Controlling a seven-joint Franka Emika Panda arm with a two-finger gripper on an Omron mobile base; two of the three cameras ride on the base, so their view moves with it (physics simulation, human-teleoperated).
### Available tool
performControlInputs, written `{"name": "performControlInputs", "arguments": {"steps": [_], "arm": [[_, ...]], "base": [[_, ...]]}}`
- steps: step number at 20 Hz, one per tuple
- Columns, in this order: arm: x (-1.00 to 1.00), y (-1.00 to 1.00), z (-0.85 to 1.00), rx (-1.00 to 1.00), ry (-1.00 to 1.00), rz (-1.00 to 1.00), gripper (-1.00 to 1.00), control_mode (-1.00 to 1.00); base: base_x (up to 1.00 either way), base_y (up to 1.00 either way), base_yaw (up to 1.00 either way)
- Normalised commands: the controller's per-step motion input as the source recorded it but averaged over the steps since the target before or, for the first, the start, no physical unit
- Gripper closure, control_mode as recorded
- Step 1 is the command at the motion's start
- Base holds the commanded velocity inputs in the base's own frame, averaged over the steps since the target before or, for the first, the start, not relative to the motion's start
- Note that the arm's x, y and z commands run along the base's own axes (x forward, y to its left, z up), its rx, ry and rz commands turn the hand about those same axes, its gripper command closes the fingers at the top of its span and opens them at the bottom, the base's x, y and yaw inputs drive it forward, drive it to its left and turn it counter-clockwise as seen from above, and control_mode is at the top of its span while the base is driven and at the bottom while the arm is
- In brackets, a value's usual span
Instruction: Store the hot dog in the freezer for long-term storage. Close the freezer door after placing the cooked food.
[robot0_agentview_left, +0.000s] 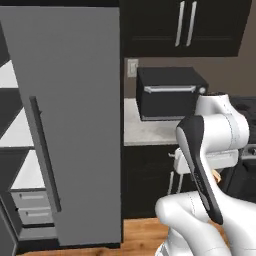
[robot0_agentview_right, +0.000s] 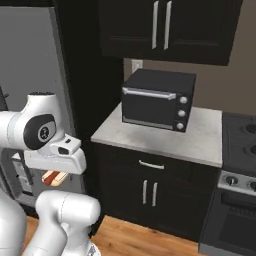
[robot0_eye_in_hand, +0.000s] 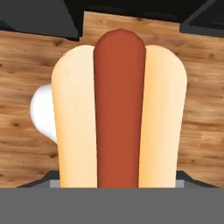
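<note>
The hot dog (robot0_eye_in_hand: 119, 113), a tan bun with a red-brown sausage along its middle, looms large in the hand view, held over the wood floor. My gripper (robot0_eye_in_hand: 118, 181) is shut on it, the fingertips mostly hidden behind the bun. In the right base view the hot dog (robot0_agentview_right: 52, 176) hangs under the hand at the lower left. A tan bit of the hot dog (robot0_agentview_left: 216, 175) peeks from behind the arm in the left base view. The freezer (robot0_agentview_left: 20, 150) stands open at the far left, with white shelves and pale grey drawers. A strip of the freezer door is in view at the lower left edge of the left base view.
The plain grey fridge door (robot0_agentview_left: 75, 125) with its dark bar handle (robot0_agentview_left: 45, 155) stands right of the open compartment. A black toaster oven (robot0_agentview_right: 157, 100) sits on the pale counter (robot0_agentview_right: 200, 140) over dark cabinets. A stove (robot0_agentview_right: 240, 175) is at the far right.
</note>
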Motion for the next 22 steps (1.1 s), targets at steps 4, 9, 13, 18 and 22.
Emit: {"name": "performControlInputs", "arguments": {"steps": [4,9,13,18,22], "arm": [[0.00,0.00,0.00,0.00,0.00,0.00,1.00,1.00],[0.00,0.00,0.00,0.00,0.00,0.00,1.00,1.00],[0.00,0.00,0.00,0.00,0.00,0.00,1.00,1.00],[0.00,0.00,0.00,0.00,0.00,0.00,1.00,1.00],[0.00,0.00,0.00,0.00,0.00,0.00,1.00,1.00]], "base": [[-0.01,0.83,0.30],[0.00,0.64,0.29],[0.05,0.50,0.26],[0.16,0.64,0.13],[0.21,0.85,0.05]]}}
